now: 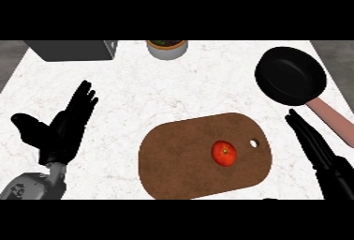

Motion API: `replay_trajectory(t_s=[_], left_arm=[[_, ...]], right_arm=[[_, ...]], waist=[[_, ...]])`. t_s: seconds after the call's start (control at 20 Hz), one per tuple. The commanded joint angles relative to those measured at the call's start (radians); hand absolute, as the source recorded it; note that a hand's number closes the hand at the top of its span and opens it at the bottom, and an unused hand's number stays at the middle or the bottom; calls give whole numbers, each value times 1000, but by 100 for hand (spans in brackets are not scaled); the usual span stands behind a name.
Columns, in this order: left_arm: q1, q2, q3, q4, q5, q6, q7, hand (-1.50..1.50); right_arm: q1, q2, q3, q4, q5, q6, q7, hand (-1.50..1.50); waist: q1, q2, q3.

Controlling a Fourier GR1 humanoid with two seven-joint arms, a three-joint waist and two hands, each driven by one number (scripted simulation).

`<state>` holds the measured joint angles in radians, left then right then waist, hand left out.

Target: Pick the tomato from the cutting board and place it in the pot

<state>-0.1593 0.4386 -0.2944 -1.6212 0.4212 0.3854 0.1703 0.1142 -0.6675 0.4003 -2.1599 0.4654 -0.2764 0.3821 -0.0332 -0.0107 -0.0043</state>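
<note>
Right hand (319, 149) open, fingers straight, just right of board (180, 164). Tomato (224, 153) lies left of it, untouched. Pan (291, 75) beyond fingertips. Left hand (61, 126) open.

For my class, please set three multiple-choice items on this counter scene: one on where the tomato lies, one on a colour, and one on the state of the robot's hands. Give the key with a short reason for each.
1. Where is the tomato?
A. in the pot
B. on the cutting board
C. in the right hand

2. What colour is the handle of the black pot?
A. pink
B. green
C. blue

3. How are the hands?
A. both open, holding nothing
B. left hand curled round the tomato
C. right hand holding the pot

Key: B, it rests on the brown board near its hole. A, the handle is pink. A, the left hand and right hand both show straight fingers, clear of everything.
</note>
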Motion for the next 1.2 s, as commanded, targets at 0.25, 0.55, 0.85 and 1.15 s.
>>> replay_trajectory(t_s=[0.25,0.55,0.85,1.15], left_arm=[[19,-10,-26,-39,-17,-22,23,0],[-63,-50,15,37,-42,-26,37,0],[-25,-61,16,-4,-48,-36,51,0],[8,-65,6,-52,-85,-26,67,0]], right_arm=[[-126,-76,50,-267,-48,348,616,-150],[-346,71,91,-167,-108,466,848,-150],[-360,107,102,-72,-147,505,880,-150],[-364,140,142,60,-82,516,864,-150]], waist=[[46,9,0],[41,12,2],[37,10,3],[42,10,3]])
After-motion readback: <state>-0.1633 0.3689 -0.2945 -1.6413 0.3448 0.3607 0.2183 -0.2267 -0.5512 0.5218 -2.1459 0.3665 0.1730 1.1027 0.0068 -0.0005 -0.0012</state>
